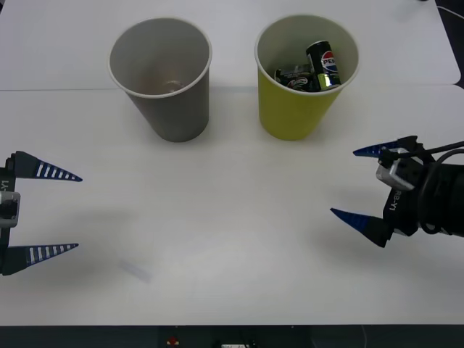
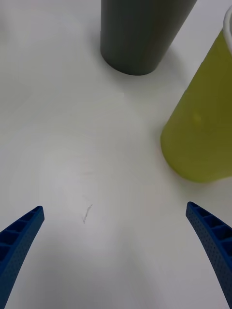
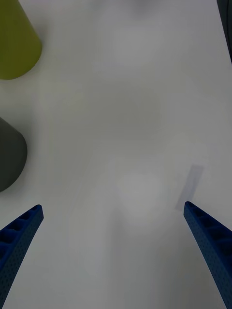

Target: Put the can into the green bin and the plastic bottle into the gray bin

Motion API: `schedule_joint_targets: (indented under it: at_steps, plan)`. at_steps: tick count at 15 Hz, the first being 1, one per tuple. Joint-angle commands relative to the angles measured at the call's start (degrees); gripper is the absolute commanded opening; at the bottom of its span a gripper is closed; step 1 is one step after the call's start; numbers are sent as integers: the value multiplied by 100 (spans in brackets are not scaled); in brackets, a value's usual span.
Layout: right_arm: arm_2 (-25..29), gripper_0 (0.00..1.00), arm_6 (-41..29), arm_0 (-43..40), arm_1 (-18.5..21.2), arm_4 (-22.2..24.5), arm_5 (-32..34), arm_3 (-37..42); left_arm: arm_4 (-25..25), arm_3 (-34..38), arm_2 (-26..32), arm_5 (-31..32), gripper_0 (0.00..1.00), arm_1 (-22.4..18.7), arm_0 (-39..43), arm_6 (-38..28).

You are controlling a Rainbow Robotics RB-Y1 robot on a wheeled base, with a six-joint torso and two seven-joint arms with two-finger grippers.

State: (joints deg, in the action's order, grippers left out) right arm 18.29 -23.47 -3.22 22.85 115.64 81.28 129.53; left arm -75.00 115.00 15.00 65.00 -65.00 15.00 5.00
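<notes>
The can (image 1: pixel 324 64), black with a Pepsi logo, stands tilted inside the green bin (image 1: pixel 297 116), beside a second dark can (image 1: pixel 293 76). The gray bin (image 1: pixel 174 109) stands upright to its left, with a pale inside. The plastic bottle is in the gray bin. My left gripper (image 1: pixel 77 212) hovers open at the table's left edge, holding nothing. My right gripper (image 1: pixel 344 182) is open and holds nothing, in front of and to the right of the green bin. In the right wrist view the gray bin (image 2: pixel 140 38) and the green bin (image 2: pixel 203 130) lie ahead of the right gripper (image 2: pixel 114 207).
White table (image 1: pixel 232 239) with wide free room between the grippers. A faint pale strip (image 1: pixel 135 270) lies flat near the front left, also seen ahead of the left gripper (image 3: pixel 112 207) as a strip (image 3: pixel 191 186). The green bin (image 3: pixel 14 43) and the gray bin (image 3: pixel 9 154) sit at that view's edge.
</notes>
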Motion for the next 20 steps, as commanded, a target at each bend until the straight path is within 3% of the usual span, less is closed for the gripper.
schedule_joint_targets:
  at_steps: [1, 6, 11, 16, 20]
  plan:
    - [-1, 100, 422, -38, 211, -77, -69, -252, 0, 0, 0, 0, 100, 0, 0, 0]
    - [-54, 100, 501, -425, 1055, -701, -385, -252, 0, 0, 0, 0, 100, 0, 0, 0]
    - [-63, 100, 510, -566, 1600, -921, -596, -252, 0, 0, 0, 0, 100, 0, 0, 0]
    - [-1, 100, 510, -988, 2602, -1431, -1044, -244, 0, 0, 0, 0, 100, 0, 0, 0]
    - [87, 100, 466, -1225, 2839, -1519, -1176, -244, 0, 0, 0, 0, 100, 0, 0, 0]
